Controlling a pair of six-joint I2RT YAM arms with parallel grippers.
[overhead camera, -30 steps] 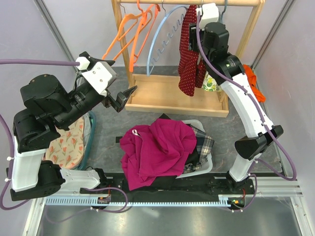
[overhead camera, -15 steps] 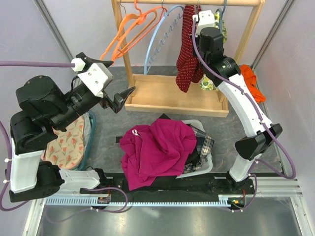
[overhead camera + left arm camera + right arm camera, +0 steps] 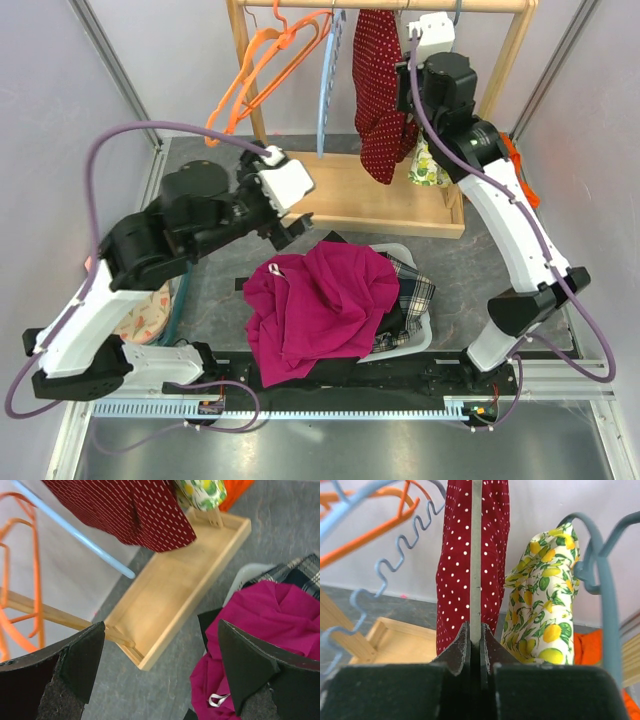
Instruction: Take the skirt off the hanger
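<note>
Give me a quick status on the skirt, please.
Left gripper open, away from the rail. Right gripper shut on pale strip before the skirt. Skirt hangs on rail; lemon-print cloth close beside.

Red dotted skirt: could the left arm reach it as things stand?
Probably yes. The left gripper, jaws open, faces the skirt and its hem, with only open air between them.

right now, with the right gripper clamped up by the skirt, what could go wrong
The right gripper pinches only a thin grey bar in front of the red polka-dot skirt; that narrow hold may slip when pulled.
The lemon-print garment hangs close beside and could snag.
The left gripper is open, far from the skirt, steadying nothing.
</note>
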